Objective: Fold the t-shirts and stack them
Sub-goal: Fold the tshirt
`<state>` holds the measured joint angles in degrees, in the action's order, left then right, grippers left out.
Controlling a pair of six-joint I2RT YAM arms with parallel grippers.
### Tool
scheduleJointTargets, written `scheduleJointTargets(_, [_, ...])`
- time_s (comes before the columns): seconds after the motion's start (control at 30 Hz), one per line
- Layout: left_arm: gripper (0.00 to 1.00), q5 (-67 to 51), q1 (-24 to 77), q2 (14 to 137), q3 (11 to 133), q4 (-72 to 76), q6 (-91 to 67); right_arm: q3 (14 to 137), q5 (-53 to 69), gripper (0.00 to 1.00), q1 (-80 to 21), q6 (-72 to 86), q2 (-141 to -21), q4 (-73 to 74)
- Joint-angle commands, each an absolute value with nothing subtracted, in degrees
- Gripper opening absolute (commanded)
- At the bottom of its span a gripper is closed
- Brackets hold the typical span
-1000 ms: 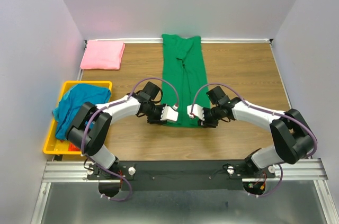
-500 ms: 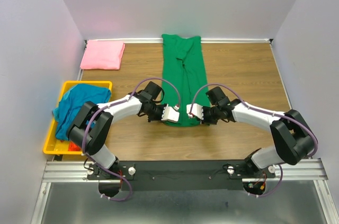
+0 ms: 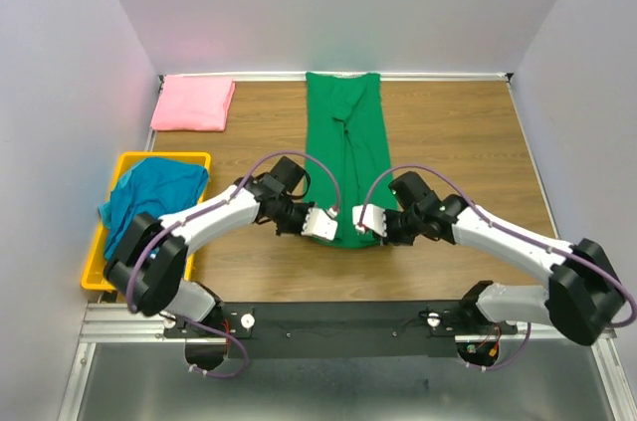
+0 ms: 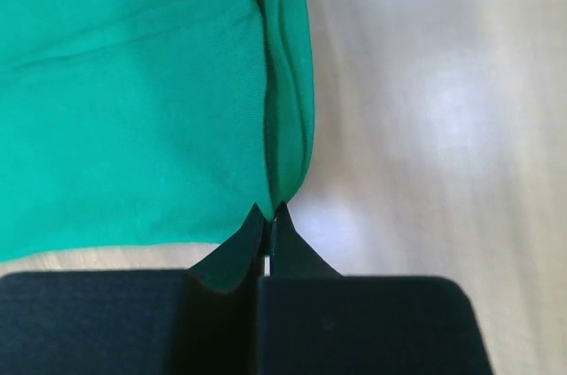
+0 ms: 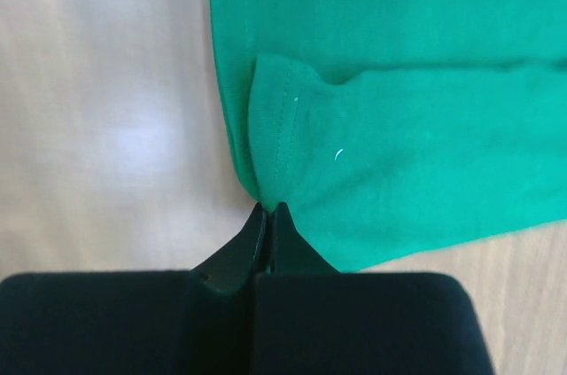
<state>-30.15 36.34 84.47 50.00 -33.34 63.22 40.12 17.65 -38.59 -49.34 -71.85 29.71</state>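
left arm (image 3: 204, 217): we've got it bent inward, reaching low toward the middle
right arm (image 3: 503, 240): mirrors it from our other side
left gripper (image 4: 268, 212): tips pinched tight on the green t-shirt (image 4: 133, 100) corner
right gripper (image 5: 268, 209): same deal, opposite corner

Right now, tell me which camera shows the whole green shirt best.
The top external view: the green shirt lies there whole, a long folded strip down the middle of the table. Each wrist view shows only one near corner of it.
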Motion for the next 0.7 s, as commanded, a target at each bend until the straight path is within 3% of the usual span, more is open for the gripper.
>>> scheduleJointTargets(0.0, [0.00,-33.3,41.7,76.9,46.9,-41.3,64.3,39.3,18.8,0.01,-45.9,-42.2,-65.5,38.6])
scheduleJointTargets(0.23, [0.00,-35.9,41.5,72.8,48.8,-45.9,62.3,43.1,15.5,0.00,-49.2,-35.9,-62.3,42.1])
scheduleJointTargets(0.67, [0.00,-37.0,27.9,91.7,67.1,-48.2,69.7,57.3,20.0,0.01,-36.1,-47.0,-78.4,41.5])
